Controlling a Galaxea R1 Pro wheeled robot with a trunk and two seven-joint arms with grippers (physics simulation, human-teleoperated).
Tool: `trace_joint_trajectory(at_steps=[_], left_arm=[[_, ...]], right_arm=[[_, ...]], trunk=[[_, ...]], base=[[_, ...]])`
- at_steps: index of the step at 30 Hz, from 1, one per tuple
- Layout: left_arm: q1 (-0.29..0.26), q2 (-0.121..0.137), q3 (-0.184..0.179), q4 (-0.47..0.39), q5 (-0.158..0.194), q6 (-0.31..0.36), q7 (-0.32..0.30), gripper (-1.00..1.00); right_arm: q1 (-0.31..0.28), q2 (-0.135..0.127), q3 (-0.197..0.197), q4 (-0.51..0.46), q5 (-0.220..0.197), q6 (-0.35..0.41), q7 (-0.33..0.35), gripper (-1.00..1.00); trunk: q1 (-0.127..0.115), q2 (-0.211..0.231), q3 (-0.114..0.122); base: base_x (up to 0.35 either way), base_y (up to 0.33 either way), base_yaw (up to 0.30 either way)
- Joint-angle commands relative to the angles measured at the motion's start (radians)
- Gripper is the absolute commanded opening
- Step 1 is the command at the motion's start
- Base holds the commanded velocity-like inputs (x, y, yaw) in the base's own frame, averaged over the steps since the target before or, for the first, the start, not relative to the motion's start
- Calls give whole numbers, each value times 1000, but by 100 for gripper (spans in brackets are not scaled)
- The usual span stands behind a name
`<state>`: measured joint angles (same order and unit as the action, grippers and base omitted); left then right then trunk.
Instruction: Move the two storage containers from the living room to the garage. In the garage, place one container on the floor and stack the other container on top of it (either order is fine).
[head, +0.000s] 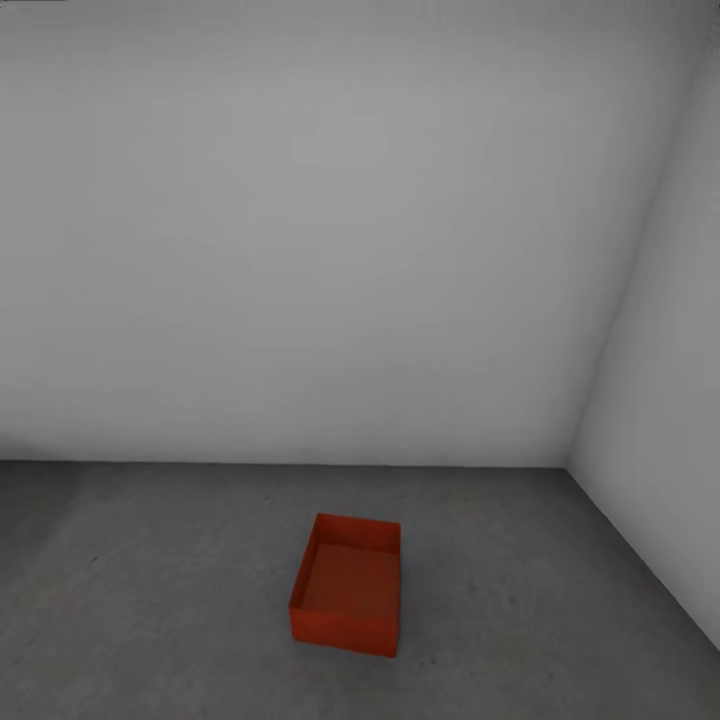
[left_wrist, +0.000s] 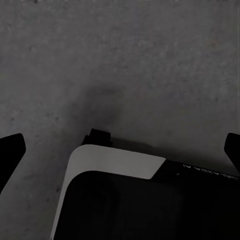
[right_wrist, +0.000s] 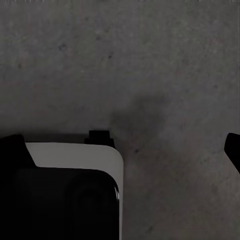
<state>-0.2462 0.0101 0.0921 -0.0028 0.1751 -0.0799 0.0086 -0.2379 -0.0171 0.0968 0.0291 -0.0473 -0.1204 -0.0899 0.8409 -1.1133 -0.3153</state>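
**One box down, one to fetch**

One storage container (head: 347, 588) sits alone on the garage floor (head: 150, 600), near the corner. Left gripper (left_wrist: 120, 150) and right gripper (right_wrist: 122, 147) hang spread wide, holding nothing. Risk: a skewed stack slides off its rim.

The head camera looks forward and slightly down from standing height across the dark grey, rough concrete-like floor (head: 150, 600) toward a corner formed by two pale grey walls (head: 300, 250), with one orange-red rectangular open-topped box (head: 348, 585) resting well ahead on the floor. Each wrist camera points steeply down at the same floor (left_wrist: 125, 60) (right_wrist: 125, 60) from closer range, past the robot's white-and-black rounded base (left_wrist: 115, 165) (right_wrist: 75, 155). All three views share the floor surface.
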Motion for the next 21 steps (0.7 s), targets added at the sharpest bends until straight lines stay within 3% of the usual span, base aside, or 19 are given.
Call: trace_joint_trajectory(at_steps=[1,21], left_arm=[[-1,0,8,1,0,-3,1,100],[-1,-1,5,0,-4,-3,1,100]], right_arm=[[-1,0,8,3,-5,-5,-2,100],[-1,-1,13,2,15,-4,-12,100]], trunk=[[0,-1,0],[0,-1,8]], base=[[0,0,0],[0,0,0]])
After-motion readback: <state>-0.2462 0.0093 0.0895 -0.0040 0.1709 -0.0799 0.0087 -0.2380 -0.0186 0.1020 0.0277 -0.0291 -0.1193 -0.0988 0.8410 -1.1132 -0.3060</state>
